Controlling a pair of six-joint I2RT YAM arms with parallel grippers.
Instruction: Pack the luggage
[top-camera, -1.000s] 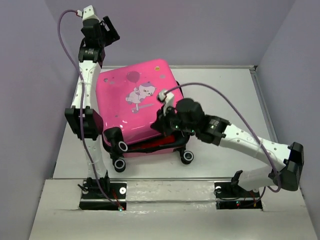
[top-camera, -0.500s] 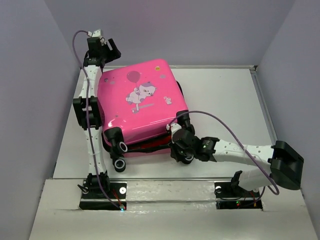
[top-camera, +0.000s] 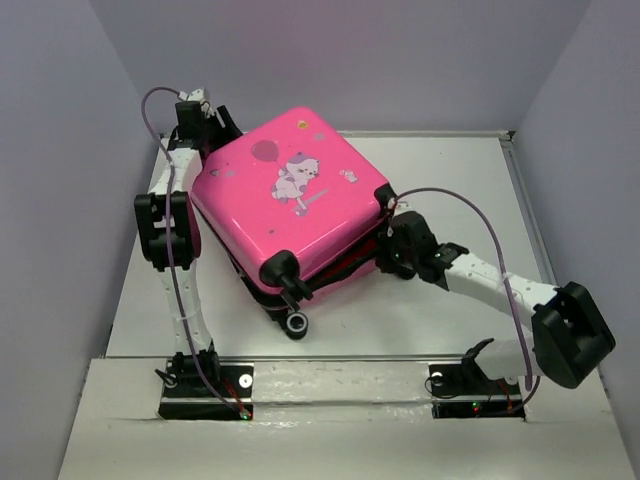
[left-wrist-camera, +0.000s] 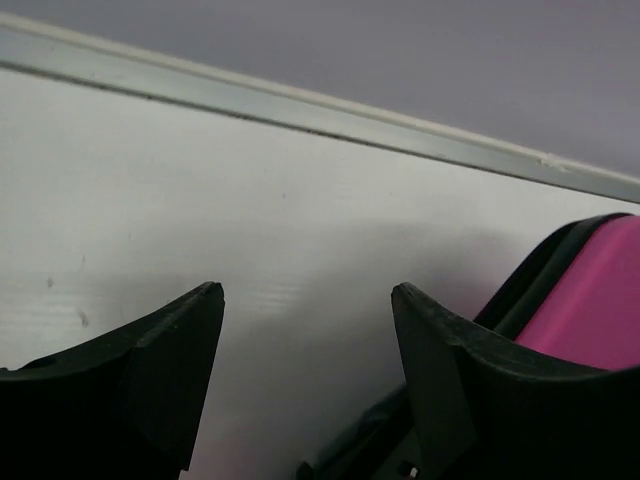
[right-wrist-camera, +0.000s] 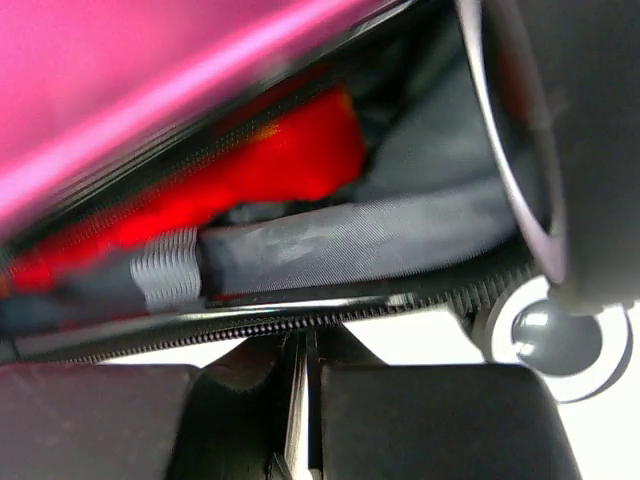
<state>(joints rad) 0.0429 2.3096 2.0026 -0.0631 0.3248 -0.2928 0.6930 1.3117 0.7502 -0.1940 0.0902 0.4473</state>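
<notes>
The luggage (top-camera: 290, 200) is a hot-pink hard-shell suitcase lying flat and skewed on the white table, with its black wheels (top-camera: 298, 324) toward the near edge. Its lid is slightly ajar. A red item (right-wrist-camera: 270, 165) and grey lining (right-wrist-camera: 380, 235) show in the gap. My right gripper (top-camera: 385, 250) is at the suitcase's right seam, its jaws (right-wrist-camera: 305, 345) shut on a thin metal zipper pull just below the zipper teeth (right-wrist-camera: 250, 325). My left gripper (top-camera: 205, 120) is open and empty at the far-left corner, with the pink shell (left-wrist-camera: 590, 300) beside its right finger.
A raised table rim (left-wrist-camera: 300, 100) and grey walls bound the back and sides. One suitcase wheel (right-wrist-camera: 545, 335) sits close to the right of my right gripper. Bare white table (top-camera: 450, 180) lies to the right of the suitcase.
The suitcase has turned counter-clockwise, so its wheel corner now points at the near edge. My right gripper moved from the near seam to the right seam. The left arm lowered toward the far-left corner.
</notes>
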